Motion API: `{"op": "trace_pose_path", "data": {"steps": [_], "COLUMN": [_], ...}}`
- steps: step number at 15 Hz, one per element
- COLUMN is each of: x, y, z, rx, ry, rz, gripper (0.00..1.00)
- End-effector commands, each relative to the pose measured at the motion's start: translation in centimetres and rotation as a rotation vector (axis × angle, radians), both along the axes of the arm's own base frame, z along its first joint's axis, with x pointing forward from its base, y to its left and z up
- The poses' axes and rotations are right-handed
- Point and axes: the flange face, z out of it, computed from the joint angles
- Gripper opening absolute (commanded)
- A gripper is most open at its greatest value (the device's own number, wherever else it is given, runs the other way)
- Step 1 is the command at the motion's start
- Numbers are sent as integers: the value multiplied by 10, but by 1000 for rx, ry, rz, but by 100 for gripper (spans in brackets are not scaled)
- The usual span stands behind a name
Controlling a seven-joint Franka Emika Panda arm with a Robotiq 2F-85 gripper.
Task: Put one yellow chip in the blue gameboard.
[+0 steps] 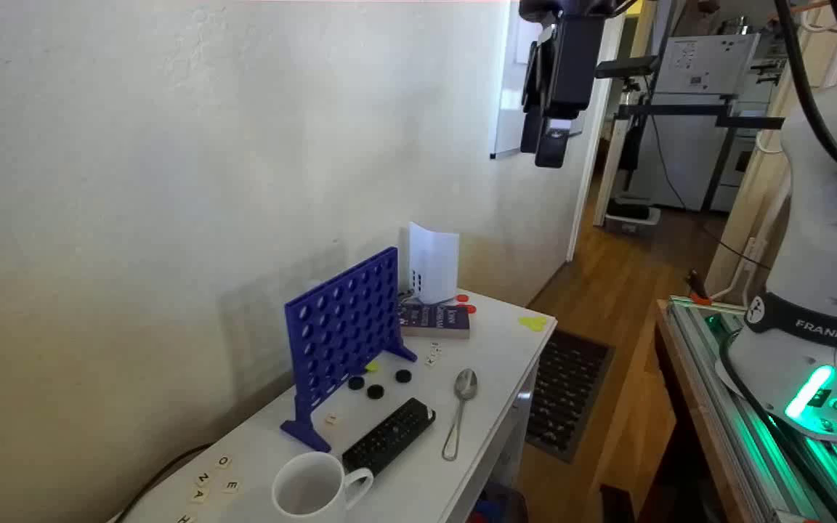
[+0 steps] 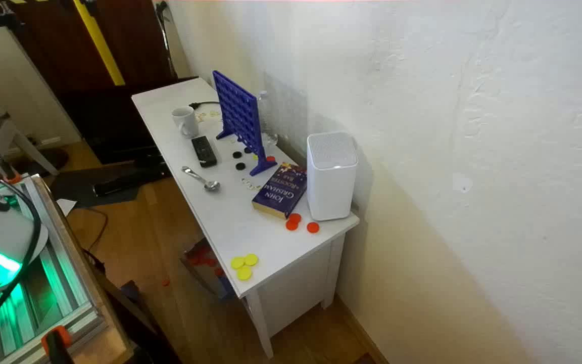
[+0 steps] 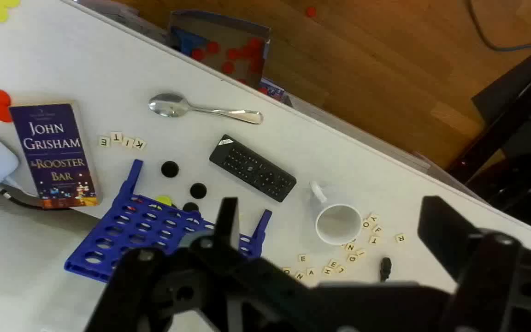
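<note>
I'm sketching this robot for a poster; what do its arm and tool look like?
The arm is white and rounded, with a black band lettered FRANKA, a glowing green light beneath it and thick black cables alongside. The tool is black, with two blocky fingers.

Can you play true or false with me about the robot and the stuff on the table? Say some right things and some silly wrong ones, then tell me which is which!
1. Three yellow chips lie close together near a corner of the table. True.
2. The gripper is squeezing one of those yellow chips. False: it is wide open and holds nothing.
3. The book lies flat beside the white box. True.
4. The spoon lies on top of the book. False: it lies on the table, apart from the book.
5. The blue gameboard stands upright on the table. True.
</note>
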Motion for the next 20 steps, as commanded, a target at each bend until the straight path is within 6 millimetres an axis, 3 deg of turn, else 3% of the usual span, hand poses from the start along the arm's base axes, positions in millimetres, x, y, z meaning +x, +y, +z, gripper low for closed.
{"op": "trace_pose_path", "data": {"steps": [1, 5, 6, 11, 14, 17, 20], "x": [0, 0, 10, 71, 95, 104, 94], "y": [0, 0, -6, -76, -112, -143, -190], "z": [1, 1, -5, -46, -78, -109, -130], "rx": [0, 0, 16, 36, 63, 56, -5], "ry": [1, 1, -9, -120, -156, -188, -219], "rz": [0, 0, -19, -276, -374, -432, -512], "gripper": [100, 100, 100, 100, 100, 100, 100]}}
